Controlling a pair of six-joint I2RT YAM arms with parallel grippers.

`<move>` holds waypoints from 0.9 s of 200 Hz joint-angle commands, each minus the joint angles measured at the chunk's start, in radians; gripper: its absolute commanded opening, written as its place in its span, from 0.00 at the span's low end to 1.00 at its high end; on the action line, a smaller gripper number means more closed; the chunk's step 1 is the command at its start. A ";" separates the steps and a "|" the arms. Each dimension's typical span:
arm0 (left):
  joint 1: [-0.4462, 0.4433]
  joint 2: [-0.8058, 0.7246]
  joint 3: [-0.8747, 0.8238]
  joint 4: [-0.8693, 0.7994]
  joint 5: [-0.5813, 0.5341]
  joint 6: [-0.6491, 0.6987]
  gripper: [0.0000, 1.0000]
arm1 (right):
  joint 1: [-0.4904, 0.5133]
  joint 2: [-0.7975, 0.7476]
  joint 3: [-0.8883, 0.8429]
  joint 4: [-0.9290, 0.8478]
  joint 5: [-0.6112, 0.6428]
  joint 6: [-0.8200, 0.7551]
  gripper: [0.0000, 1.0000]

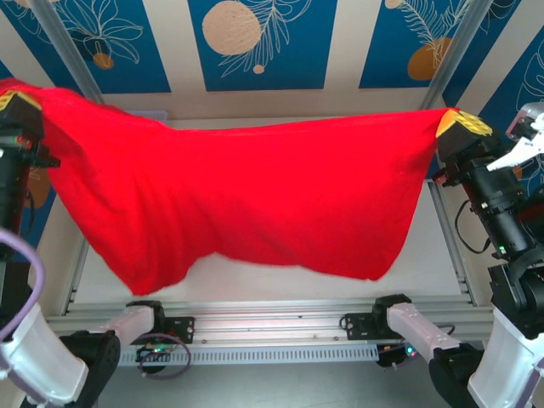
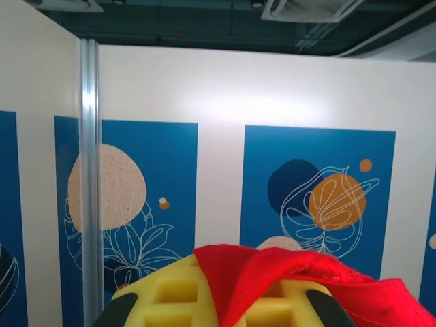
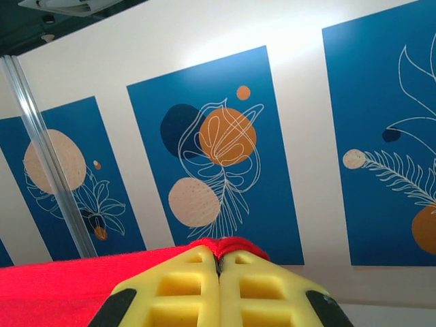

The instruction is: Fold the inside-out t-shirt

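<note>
Left gripper [image 2: 228, 289]: yellow pads clamped on bunched red cloth at shirt's corner. Right gripper [image 3: 219, 269]: pads pressed together, red hem pinched between tips. Inside-out t-shirt [image 1: 255, 191] hangs spread between both grippers, lifted above white table [image 1: 429, 255]; top edge stretched across, lower edge drooping toward aluminium rail [image 1: 272, 327] at near side. Blue leaf-print wall panels [image 1: 259, 38] behind.

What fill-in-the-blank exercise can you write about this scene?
The t-shirt is ____ in colour.
The left tool and right tool are both ____ on it.
Their pads are ____.
The t-shirt hangs stretched ____ the table.
Missing words: red; shut; yellow; above.
</note>
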 commanded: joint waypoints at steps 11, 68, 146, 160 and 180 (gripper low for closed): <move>0.011 0.156 -0.098 0.127 0.017 -0.007 0.00 | -0.005 0.087 -0.099 0.111 0.131 -0.069 0.00; -0.001 0.526 -0.233 0.313 0.104 -0.055 0.00 | -0.050 0.384 -0.254 0.330 0.173 -0.122 0.00; -0.049 1.402 0.523 0.264 0.073 -0.099 0.53 | -0.097 1.219 0.320 0.200 0.139 -0.067 0.35; -0.049 1.343 0.392 0.319 0.070 -0.119 0.72 | -0.091 1.277 0.410 0.100 0.109 -0.059 0.44; -0.049 1.309 0.380 0.225 0.069 -0.143 0.88 | -0.070 1.220 0.305 0.069 0.083 -0.062 0.52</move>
